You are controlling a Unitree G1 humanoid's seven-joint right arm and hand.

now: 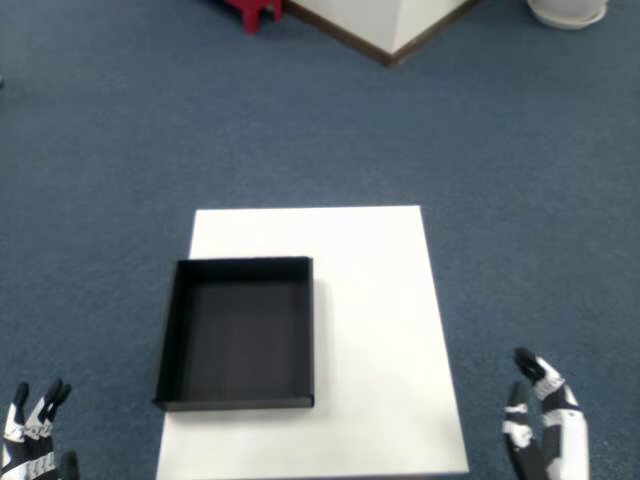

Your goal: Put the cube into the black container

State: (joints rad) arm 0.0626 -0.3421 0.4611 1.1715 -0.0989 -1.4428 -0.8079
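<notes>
The black container (239, 332), a shallow square tray, sits on the left half of the white table (375, 330); nothing shows inside it. No cube is visible anywhere in the head view. My right hand (542, 425) is at the bottom right, off the table's right edge over the carpet, fingers spread and holding nothing. The left hand (32, 440) shows only its fingertips at the bottom left corner.
Blue carpet surrounds the table. A red stool leg (250, 12) and a white wall corner with brown skirting (385, 30) stand at the far top. A white round base (568, 10) is at the top right.
</notes>
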